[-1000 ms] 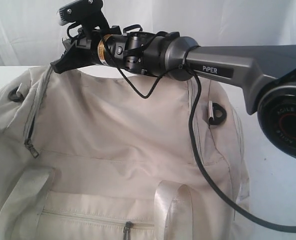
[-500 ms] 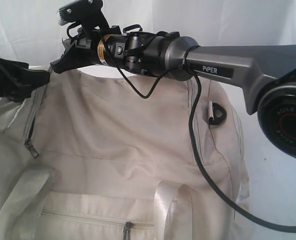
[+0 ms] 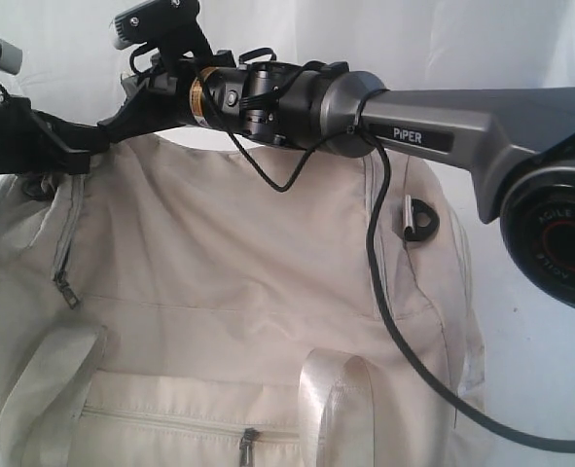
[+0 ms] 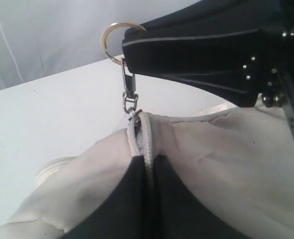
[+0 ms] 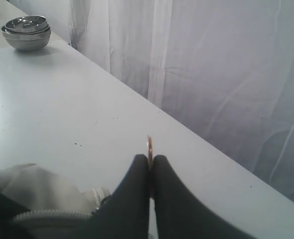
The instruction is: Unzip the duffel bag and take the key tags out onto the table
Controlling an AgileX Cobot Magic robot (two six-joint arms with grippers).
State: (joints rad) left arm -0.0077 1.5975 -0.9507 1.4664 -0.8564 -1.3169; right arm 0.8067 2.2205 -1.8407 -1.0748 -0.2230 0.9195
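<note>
Now the right pincer point(image 5: 150, 159) pinches the gold metal ring point(image 4: 103, 41) of the zip pull point(image 4: 129, 87), the zip point(image 4: 137, 137) of the cream fabric duffel bag point(image 3: 238, 263) running from it toward the left pincer point(image 4: 147, 164), pressed together on that seam above the white worktop point(image 5: 62, 99).

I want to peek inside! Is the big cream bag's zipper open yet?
Shut, where visible: the cream fabric duffel bag has its pale zipper closed up to the metal pull, no gap.

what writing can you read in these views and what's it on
"PiPER": on the right arm's grey link.
Lettering on the black joint cap: "AGILE".
Print on the yellow label near its wrist: too small to read.
Wrist views: no text.
</note>
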